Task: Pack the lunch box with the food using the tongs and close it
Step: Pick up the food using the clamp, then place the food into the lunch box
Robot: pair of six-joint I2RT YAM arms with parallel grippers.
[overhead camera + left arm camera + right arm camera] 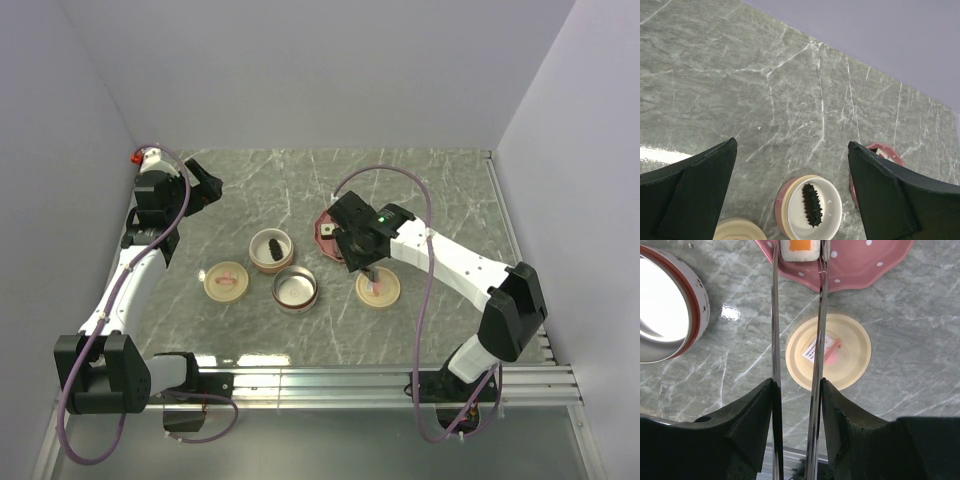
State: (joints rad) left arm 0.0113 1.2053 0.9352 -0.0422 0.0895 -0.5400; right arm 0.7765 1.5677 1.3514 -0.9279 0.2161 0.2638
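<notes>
Right gripper [797,390]: jaws closed partway on the tongs [775,315], one finger pressed against the outside of each arm. The tongs run straight out from the fingers, the two arms apart and nearly parallel. Their far ends stand on either side of a piece of food with an orange centre [799,249], which lies on the red plate [865,265] with white dots. Whether the tips press on that piece cannot be told at the frame edge.

Below the tongs, on the table [900,385], lies a cream lid [850,352] with a pink handle and a small label, just beside the plate's near rim. A metal tub [665,315] with a red band sits to the left, apart from both.

From above, the right gripper [352,243] hangs over the near edge of the plate [325,228].

Left gripper [792,150]: jaws wide apart, holding nothing, raised over bare table near the far left corner [210,190]. Its camera looks down on a white-lined bowl [832,192] holding one dark piece of food [811,204]. A second cream lid [225,281] lies left of the tub [295,288], and the bowl [270,248] sits just behind them. All containers stand uncovered.
</notes>
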